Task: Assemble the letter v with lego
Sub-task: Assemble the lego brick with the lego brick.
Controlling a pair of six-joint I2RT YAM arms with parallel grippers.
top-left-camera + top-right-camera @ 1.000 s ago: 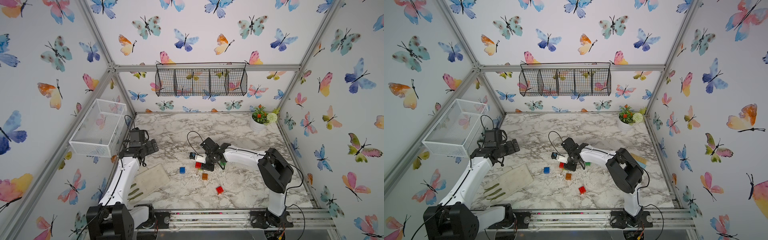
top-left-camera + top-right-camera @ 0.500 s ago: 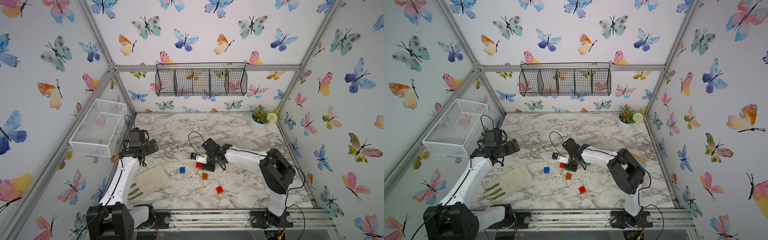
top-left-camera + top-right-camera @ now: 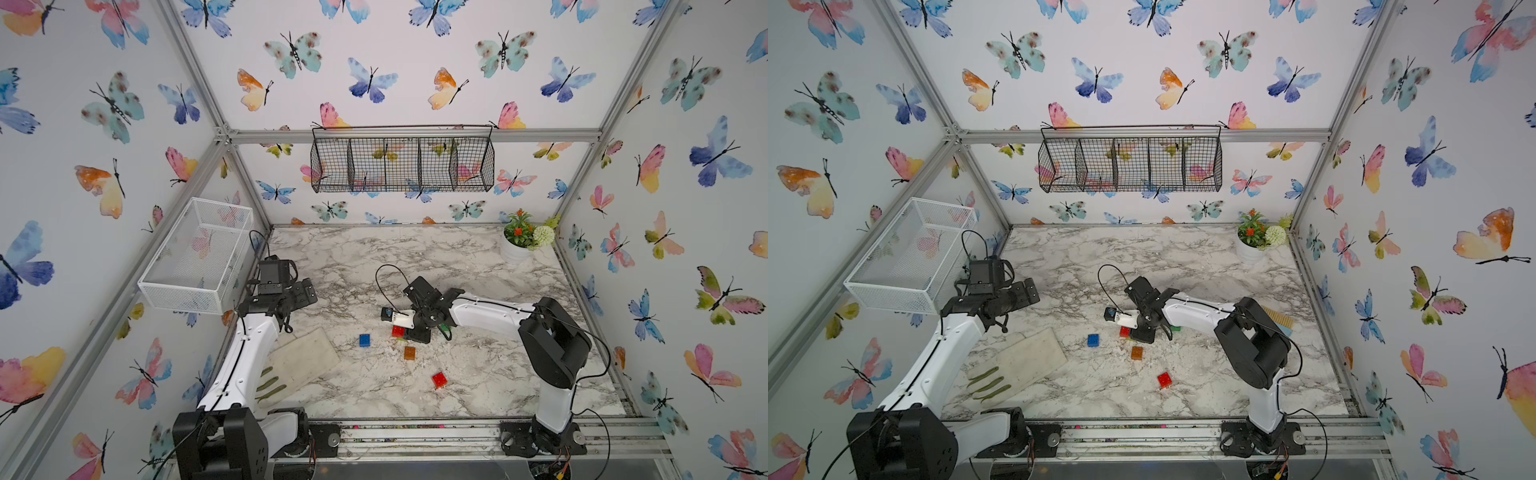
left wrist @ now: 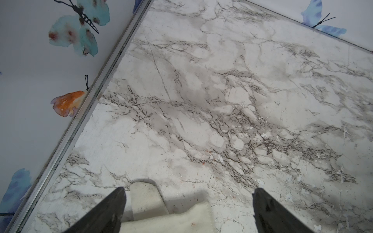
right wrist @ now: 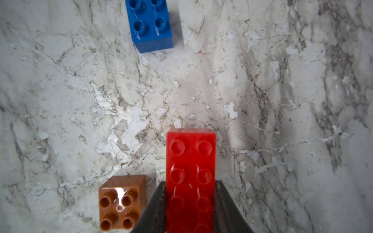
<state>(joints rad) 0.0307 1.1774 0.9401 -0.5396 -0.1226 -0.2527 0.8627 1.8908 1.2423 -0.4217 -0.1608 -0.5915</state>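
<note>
Marble bench (image 3: 415, 257), butterfly-papered walls (image 3: 124, 166) on three sides. Black wire rack (image 3: 402, 164) on the back wall, white basket (image 3: 195, 257) on the left wall, flower pot (image 3: 515, 249) in the far right corner. Pale cloth (image 3: 307, 361) with green strips lies by the left arm.

Right tool (image 5: 190, 184): low over mid-bench, jaws narrow and clamped on the long sides of the long red brick (image 5: 190, 157). Studs up, free end reaching out past the fingertips. Cannot tell whether the brick sits on the bench or just clear of it.

Loose bricks, all apart from one another:
- blue brick (image 5: 150, 26): studs up, beyond the free end of the long red; in both top views it is on the left-arm side of the right tool.
- orange brick (image 5: 121, 203): studs up, just beside one finger of the right tool, not touching the long red.
- small red brick (image 3: 439, 379): nearer the front rail (image 3: 415, 432), well apart from the rest.
- green brick (image 3: 1177, 328): mostly hidden behind the right wrist, probably flat on the bench.

Left tool (image 4: 189, 191): jaws wide, nothing between them, raised over the bench's left edge above a corner of the cloth.
</note>
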